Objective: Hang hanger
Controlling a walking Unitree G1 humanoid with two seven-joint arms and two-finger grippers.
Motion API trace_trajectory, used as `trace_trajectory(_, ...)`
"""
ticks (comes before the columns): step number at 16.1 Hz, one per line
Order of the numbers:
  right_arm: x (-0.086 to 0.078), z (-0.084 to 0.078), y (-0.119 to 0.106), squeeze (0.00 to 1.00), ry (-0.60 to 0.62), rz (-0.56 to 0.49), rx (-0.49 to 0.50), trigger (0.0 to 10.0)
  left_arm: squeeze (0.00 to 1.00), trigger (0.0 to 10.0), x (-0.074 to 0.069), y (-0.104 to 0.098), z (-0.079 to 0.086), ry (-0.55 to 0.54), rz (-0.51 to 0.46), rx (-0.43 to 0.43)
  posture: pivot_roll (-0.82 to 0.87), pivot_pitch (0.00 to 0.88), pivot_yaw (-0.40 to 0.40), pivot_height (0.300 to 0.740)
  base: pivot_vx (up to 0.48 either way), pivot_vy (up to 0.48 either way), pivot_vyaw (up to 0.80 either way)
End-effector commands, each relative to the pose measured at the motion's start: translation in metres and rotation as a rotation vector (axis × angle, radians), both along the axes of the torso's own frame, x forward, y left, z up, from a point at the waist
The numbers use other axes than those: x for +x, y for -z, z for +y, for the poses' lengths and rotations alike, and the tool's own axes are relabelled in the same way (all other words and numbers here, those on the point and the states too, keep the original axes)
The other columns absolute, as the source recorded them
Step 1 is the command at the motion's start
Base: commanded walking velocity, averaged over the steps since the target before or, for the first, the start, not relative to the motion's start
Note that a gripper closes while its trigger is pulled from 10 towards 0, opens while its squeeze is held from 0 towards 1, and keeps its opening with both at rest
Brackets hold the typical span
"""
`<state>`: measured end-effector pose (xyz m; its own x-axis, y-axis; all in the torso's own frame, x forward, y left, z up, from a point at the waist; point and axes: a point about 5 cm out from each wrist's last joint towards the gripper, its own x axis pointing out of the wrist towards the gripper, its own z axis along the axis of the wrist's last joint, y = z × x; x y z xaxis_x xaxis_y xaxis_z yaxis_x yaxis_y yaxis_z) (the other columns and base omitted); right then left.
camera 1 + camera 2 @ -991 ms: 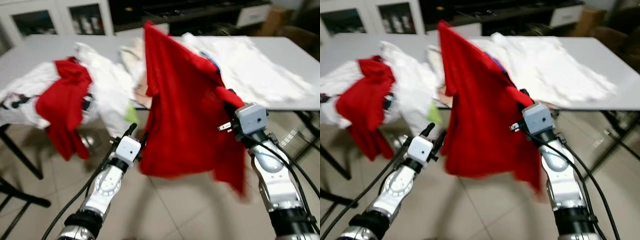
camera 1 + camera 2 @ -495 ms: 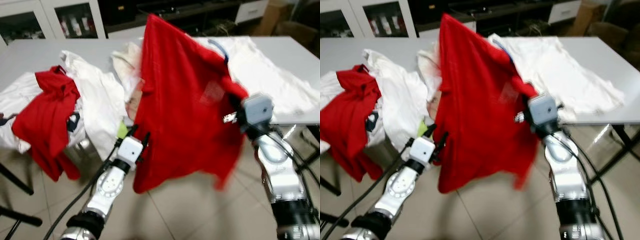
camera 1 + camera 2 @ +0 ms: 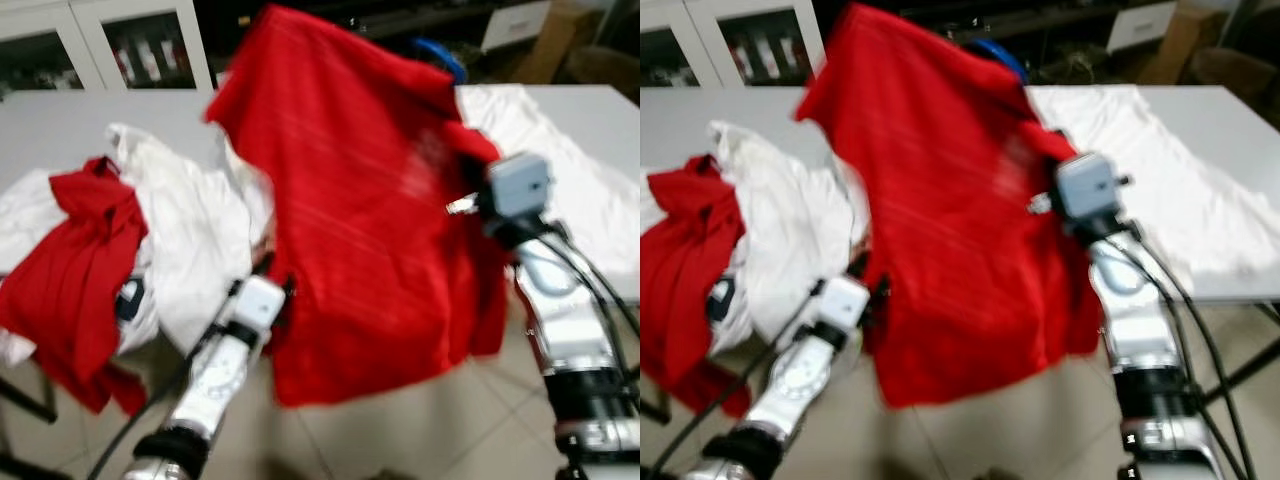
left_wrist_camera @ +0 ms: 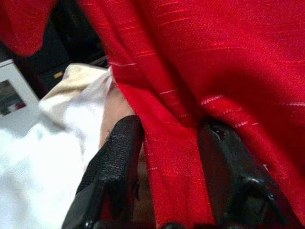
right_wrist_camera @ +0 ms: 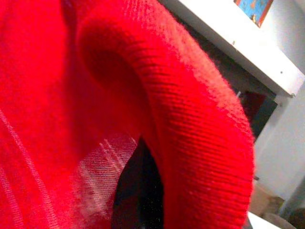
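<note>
Left eye view shows the red shirt (image 3: 370, 220) held up in the air between the two arms, in front of the table (image 3: 60, 130) with the pile of white and red clothes (image 3: 150, 250). The shirt hangs with its long axis almost vertical, the shoulder line at the top and the hem low, but well above the floor. At the top a blue hanger (image 3: 438, 55) comes out of the collar, on the far right side of the shirt.

The right gripper (image 5: 138, 191) is high at the right shoulder of the shirt, under the cloth; I cannot tell if its jaws are closed or not. The left gripper (image 4: 167, 157) is low, at the left edge of the shirt, and its two fingers (image 4: 116, 162) stand apart with a fold of the red cloth between them.

I judge the right arm is nearer to the hanger hook, so the hanging depends on this arm.
</note>
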<state>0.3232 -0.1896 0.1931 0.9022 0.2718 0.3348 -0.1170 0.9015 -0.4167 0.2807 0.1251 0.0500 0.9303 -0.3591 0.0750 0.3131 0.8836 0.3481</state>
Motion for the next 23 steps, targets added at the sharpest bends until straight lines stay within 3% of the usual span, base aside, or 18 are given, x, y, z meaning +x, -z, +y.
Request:
trace_trajectory(1, 0.004, 0.007, -0.020, 0.00, -0.010, -0.073, 0.015, 10.0, 0.00, 10.0, 0.003, -0.003, 0.010, -0.022, -0.009, 0.021, 0.07, 0.007, 0.026, 0.740, 0.480, 0.000, 0.00)
trace_trajectory(5, 0.009, 0.001, -0.024, 0.00, 0.035, -0.070, -0.005, 10.0, 0.00, 10.0, 0.003, -0.003, 0.009, -0.020, -0.007, 0.019, 0.07, 0.007, 0.026, 0.740, 0.480, 0.000, 0.00)
trace_trajectory(9, 0.015, 0.006, 0.001, 0.00, 0.031, 0.074, -0.093, 10.0, 0.00, 10.0, 0.005, -0.006, 0.008, -0.029, -0.015, -0.001, 0.07, 0.007, 0.026, 0.740, 0.096, 0.000, 0.00)
trace_trajectory(14, 0.017, 0.006, 0.018, 0.00, 0.060, 0.167, -0.178, 10.0, 0.00, 10.0, 0.006, -0.009, 0.008, -0.032, -0.026, -0.008, 0.06, 0.007, 0.029, 0.740, 0.000, 0.000, 0.00)
trace_trajectory(16, 0.015, 0.010, 0.018, 0.00, 0.042, 0.144, -0.222, 10.0, 0.00, 10.0, 0.006, -0.010, 0.008, -0.032, -0.031, -0.010, 0.07, 0.007, 0.030, 0.740, 0.000, 0.000, 0.00)
trace_trajectory(19, 0.010, 0.017, 0.006, 0.00, 0.049, 0.017, -0.296, 10.0, 0.00, 10.0, 0.010, -0.016, 0.008, -0.041, -0.054, -0.023, 0.07, 0.010, 0.028, 0.740, 0.000, 0.000, 0.00)
trace_trajectory(21, 0.004, 0.023, 0.013, 0.00, 0.041, -0.045, -0.466, 10.0, 0.00, 10.0, 0.013, -0.022, 0.008, -0.052, -0.076, -0.035, 0.07, 0.011, 0.028, 0.740, 0.000, 0.000, 0.00)
trace_trajectory(23, 0.000, 0.025, 0.023, 0.00, 0.025, -0.058, -0.569, 10.0, 0.00, 10.0, 0.016, -0.027, 0.008, -0.058, -0.089, -0.045, 0.07, 0.012, 0.028, 0.740, 0.000, 0.000, 0.00)
